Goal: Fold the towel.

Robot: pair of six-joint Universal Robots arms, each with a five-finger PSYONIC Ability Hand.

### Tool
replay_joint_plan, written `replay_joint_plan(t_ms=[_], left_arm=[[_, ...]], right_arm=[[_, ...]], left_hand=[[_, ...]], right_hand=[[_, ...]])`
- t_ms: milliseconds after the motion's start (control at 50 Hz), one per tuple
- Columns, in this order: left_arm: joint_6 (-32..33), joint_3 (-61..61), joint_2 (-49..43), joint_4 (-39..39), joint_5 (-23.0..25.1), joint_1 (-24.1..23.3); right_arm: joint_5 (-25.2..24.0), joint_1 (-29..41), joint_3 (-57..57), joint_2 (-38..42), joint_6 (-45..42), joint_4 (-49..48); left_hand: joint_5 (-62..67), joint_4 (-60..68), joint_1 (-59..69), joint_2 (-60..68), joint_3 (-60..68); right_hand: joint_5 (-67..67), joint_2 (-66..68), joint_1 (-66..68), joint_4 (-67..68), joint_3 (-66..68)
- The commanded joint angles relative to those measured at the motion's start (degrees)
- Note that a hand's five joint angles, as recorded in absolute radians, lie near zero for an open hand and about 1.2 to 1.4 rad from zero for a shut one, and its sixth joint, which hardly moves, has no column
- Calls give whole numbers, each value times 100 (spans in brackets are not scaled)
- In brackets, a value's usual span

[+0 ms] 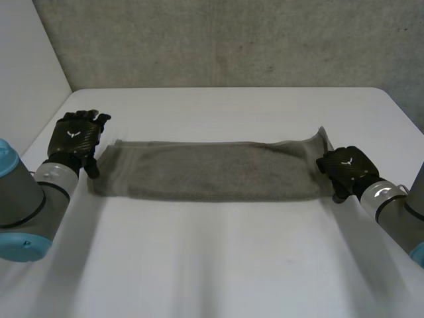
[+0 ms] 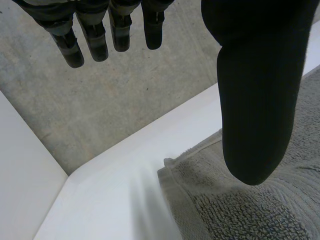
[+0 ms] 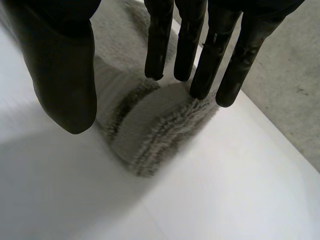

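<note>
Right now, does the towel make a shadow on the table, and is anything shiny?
Head view: the towel lays a soft dark band along its near edge on the table, and there is no glare spot there. Right wrist view: the towel's bunched end is darker in its creases.

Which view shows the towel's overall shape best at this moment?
The head view: the whole towel lies there as one long strip, both ends visible. The left wrist view gives one corner of it, the right wrist view its raised, rumpled end.
</note>
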Motion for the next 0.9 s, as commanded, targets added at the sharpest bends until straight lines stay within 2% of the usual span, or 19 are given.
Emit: replay_joint_plan(t_ms=[20, 40, 60, 80, 100, 320, 460, 540, 600, 640, 700, 740, 760, 800, 820, 840, 860, 900], left_arm=[[0, -22, -1, 0, 2, -8], [0, -22, -1, 0, 2, -8], [0, -22, -1, 0, 2, -8], [0, -22, -1, 0, 2, -8], [0, -22, -1, 0, 2, -8], [0, -30, 7, 0, 2, 1], [0, -74, 104, 0, 2, 1], [0, -92, 165, 0, 2, 1], [0, -101, 201, 0, 2, 1], [0, -101, 218, 0, 2, 1], [0, -101, 218, 0, 2, 1], [0, -101, 218, 0, 2, 1], [0, -101, 218, 0, 2, 1], [0, -109, 209, 0, -7, 1], [0, -110, 209, 0, -7, 1], [0, -110, 209, 0, 2, -8], [0, -110, 209, 0, 2, -8], [0, -110, 209, 0, -7, -16]], right_arm=[[203, -157, -112, 178, -228, -133], [299, -200, -156, 187, -254, -133], [300, -201, -156, 187, -255, -133], [387, -244, -182, 187, -281, -141], [458, -306, -217, 179, -290, -133], [608, -755, -323, 100, -404, -45], [617, -1719, -454, -234, -1342, 157], [626, -1853, -648, -357, -1617, 254], [626, -1572, -850, -744, -1538, 482], [652, -872, -1191, -954, -1223, 658], [678, -465, -1360, -973, -1063, 693], [792, 506, -1675, -929, -871, 676], [793, 511, -1676, -929, -870, 676], [941, 1578, -1974, -676, -913, 623], [942, 1583, -1975, -674, -914, 623], [959, 2036, -2123, -430, -966, 614], [960, 2040, -2125, -428, -967, 614], [925, 2775, -2370, 106, -1098, 527]], left_hand=[[-123, 55, 17, 58, 57], [-123, 55, 17, 58, 57], [-123, 55, 17, 58, 57], [-140, 39, 0, 42, 40], [-140, 39, 0, 41, 40], [-123, 55, 17, 58, 57], [-140, 39, 0, 41, 40], [-140, 39, 0, 41, 40], [-140, 39, 0, 41, 40], [-140, 39, 0, 41, 40], [-140, 39, 0, 41, 40], [-140, 39, 0, 41, 40], [-140, 39, 0, 41, 40], [-140, 39, 0, 41, 40], [-140, 39, 0, 41, 40], [-140, 39, 0, 41, 40], [-140, 39, 0, 41, 40], [-140, 39, 0, 41, 40]], right_hand=[[1581, 1680, 1622, 1641, 1633], [2655, 2755, 2697, 2716, 2707], [2666, 2766, 2707, 2727, 2718], [3965, 4065, 4006, 4026, 4017], [4555, 4655, 4596, 4616, 4607], [4561, 4661, 4602, 4622, 4613], [4561, 4661, 4602, 4622, 4613], [4561, 4661, 4602, 4622, 4613], [4561, 4661, 4602, 4622, 4613], [4561, 4661, 4602, 4622, 4613], [4561, 4661, 4602, 4622, 4613], [4561, 4661, 4602, 4622, 4613], [4561, 4661, 4602, 4622, 4613], [4561, 4661, 4602, 4622, 4613], [4561, 4661, 4602, 4622, 4613], [4561, 4661, 4602, 4622, 4613], [4561, 4661, 4602, 4622, 4613], [4561, 4661, 4602, 4622, 4613]])
